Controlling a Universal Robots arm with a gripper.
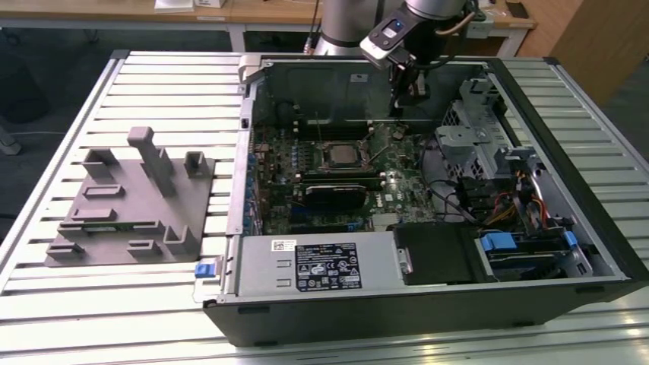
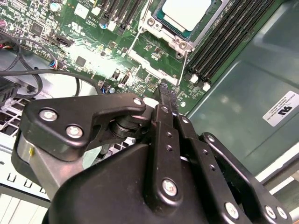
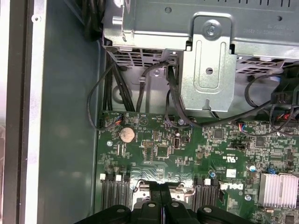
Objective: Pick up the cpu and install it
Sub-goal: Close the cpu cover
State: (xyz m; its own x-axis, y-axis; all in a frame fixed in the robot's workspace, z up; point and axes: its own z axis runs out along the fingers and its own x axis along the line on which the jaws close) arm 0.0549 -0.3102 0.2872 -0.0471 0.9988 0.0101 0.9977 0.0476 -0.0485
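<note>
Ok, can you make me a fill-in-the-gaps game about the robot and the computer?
1. The cpu sits in its ___ on the green board.
2. The gripper is ___, not open, and holds nothing.
3. In the exterior view, the grey block with posts stands on that view's ___ of the computer case.
Missing words: socket; shut; left.

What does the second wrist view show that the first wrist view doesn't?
Second wrist view: the cpu, silvery top up, lying in the socket, and a white label on the case wall.
First wrist view: a coin cell, a metal bracket, black cables and a finned heatsink.
Both wrist views: the green board and the gripper, shut and empty over it.
</note>
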